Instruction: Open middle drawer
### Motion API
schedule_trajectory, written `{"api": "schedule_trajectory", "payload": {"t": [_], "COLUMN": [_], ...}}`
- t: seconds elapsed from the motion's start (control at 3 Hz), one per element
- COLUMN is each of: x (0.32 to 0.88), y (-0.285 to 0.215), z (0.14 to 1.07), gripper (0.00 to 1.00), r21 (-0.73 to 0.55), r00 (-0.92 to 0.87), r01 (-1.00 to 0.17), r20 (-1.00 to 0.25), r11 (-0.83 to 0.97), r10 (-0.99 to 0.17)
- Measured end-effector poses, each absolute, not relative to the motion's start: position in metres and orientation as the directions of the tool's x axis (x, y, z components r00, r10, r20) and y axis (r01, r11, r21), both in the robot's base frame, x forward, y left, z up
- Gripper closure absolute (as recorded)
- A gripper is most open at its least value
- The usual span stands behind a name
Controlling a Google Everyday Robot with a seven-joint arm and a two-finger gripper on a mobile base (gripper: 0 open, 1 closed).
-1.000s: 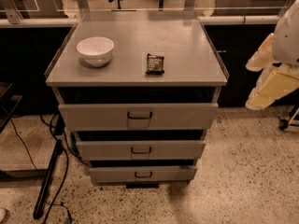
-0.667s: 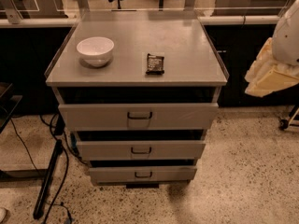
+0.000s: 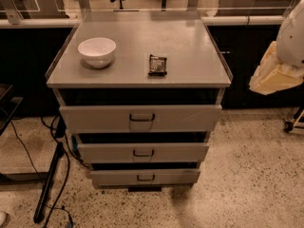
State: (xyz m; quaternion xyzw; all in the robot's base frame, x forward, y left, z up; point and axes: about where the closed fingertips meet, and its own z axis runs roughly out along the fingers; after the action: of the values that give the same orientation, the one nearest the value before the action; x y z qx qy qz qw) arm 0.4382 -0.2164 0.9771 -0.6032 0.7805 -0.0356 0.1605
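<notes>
Grey middle drawer (image 3: 180, 153), white bowl (image 3: 97, 51), cream gripper (image 3: 271, 78) at right

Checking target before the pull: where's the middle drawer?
In the camera view's centre, the middle drawer sits between the taller top drawer and the smaller bottom drawer. The gripper is at the right edge, level with the cabinet top.

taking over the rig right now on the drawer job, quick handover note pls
Gripper: at the right edge of view, off to the cabinet's side, touching nothing; state not readable.
Middle drawer: between the taller top drawer and the bottom drawer; no tray showing, looks shut.
Cabinet top: white bowl and dark packet.
Done: nothing visible.
Left: reach the loop handle, grip it, pull the drawer out.
</notes>
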Motion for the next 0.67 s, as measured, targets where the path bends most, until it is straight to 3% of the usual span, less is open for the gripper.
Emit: {"api": "schedule_trajectory", "payload": {"t": [0.67], "x": [0.437], "y": [-0.225], "z": [0.962], "gripper": [1.00], "r21": [-0.254], "r00": [-0.269], "r01": [-0.914], "r20": [-0.208], "r11": [0.317], "r10": [-0.941]}}
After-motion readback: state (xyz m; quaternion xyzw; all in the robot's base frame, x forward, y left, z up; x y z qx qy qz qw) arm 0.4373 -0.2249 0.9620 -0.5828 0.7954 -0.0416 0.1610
